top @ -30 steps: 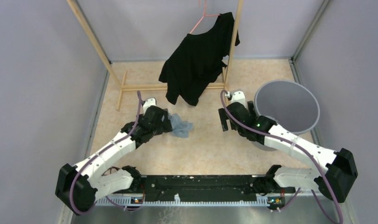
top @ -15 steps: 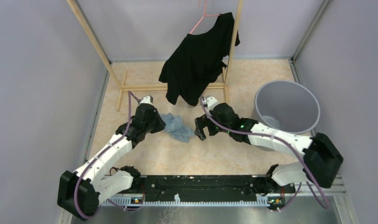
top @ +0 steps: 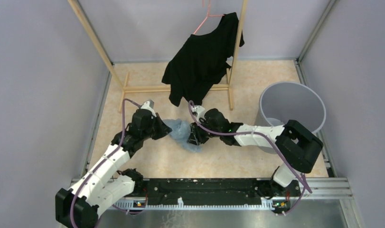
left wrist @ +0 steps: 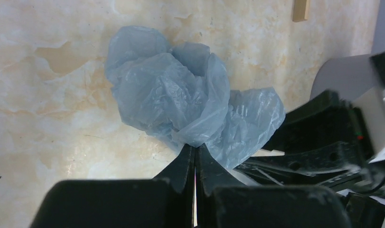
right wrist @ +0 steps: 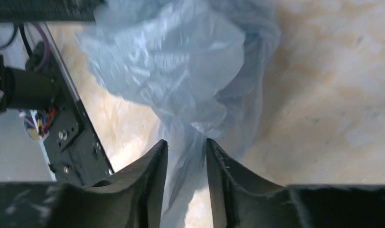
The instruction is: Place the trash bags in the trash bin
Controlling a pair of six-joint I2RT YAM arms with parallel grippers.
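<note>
While the left claw point(left wrist: 195, 151) is pinching the trash bag point(left wrist: 171, 95) and the right claw point(right wrist: 186, 146), narrowly parted, is straddling its fold, the bag is sitting between them, not yet in the trash bin point(top: 299, 102).

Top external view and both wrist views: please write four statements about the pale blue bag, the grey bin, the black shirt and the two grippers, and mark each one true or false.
1. The thin translucent pale blue plastic bag is outside the round grey plastic bin. True.
2. The left gripper stands wide open above the bag. False: its fingers are shut on a fold of the bag.
3. The black shirt lies inside the bin. False: it hangs at the wooden rack.
4. The right gripper has bag film between its fingers. True.
</note>
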